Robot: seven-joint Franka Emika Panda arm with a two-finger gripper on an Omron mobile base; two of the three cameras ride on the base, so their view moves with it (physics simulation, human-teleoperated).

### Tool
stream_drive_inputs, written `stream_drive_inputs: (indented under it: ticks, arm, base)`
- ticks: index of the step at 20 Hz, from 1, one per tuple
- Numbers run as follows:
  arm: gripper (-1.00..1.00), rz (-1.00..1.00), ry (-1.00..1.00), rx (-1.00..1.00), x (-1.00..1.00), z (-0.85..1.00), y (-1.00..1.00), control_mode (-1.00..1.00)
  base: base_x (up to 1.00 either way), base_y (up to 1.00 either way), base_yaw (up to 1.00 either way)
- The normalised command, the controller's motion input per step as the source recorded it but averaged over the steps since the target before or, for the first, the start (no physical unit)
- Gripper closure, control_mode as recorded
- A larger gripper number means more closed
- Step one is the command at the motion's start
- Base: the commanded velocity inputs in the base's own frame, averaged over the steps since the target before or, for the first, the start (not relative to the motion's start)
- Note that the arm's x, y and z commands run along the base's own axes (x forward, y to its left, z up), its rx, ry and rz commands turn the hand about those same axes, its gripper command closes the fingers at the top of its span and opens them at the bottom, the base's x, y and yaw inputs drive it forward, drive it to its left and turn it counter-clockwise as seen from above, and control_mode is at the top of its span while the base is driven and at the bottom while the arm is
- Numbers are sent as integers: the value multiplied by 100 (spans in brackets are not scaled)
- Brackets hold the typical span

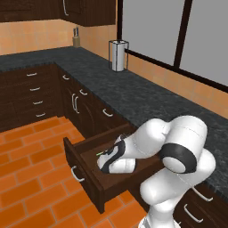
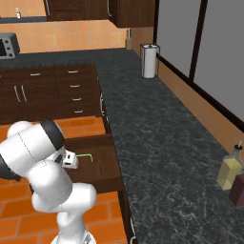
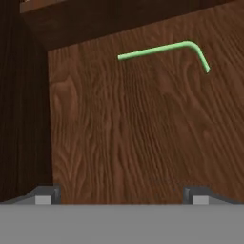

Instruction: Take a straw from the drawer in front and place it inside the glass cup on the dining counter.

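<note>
Straw [image 3: 162,49], lying flat on the open drawer [image 3: 143,133] floor, looks featherlight and slippery, so close your released pincer [image 3: 123,193] mid-shaft, gently.

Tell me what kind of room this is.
A kitchen, rendered: a black speckled counter over dark wood cabinets, a paper-towel roll, and an open drawer holding a green straw.

1. The arm [image 1: 178,147] is glossy white, built of rounded, bulbous segments, at the lower right of the left base view.
2. A dark black band [image 1: 178,160] rings its large joint.
3. The hand [image 1: 115,156] is white with black patches.
4. The fingertips [image 3: 45,194] are small, grey and blocky, at the bottom of the hand view.
</note>
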Motion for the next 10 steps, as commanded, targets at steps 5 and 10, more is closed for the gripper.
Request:
stream_drive_inputs:
  ticks: [5,10]
  arm:
    - [-100,-6,4,-9,81,76,-40,-100]
    - [-100,2,7,-14,93,37,-4,-100]
  base:
    - [0,0,0]
    - [0,0,0]
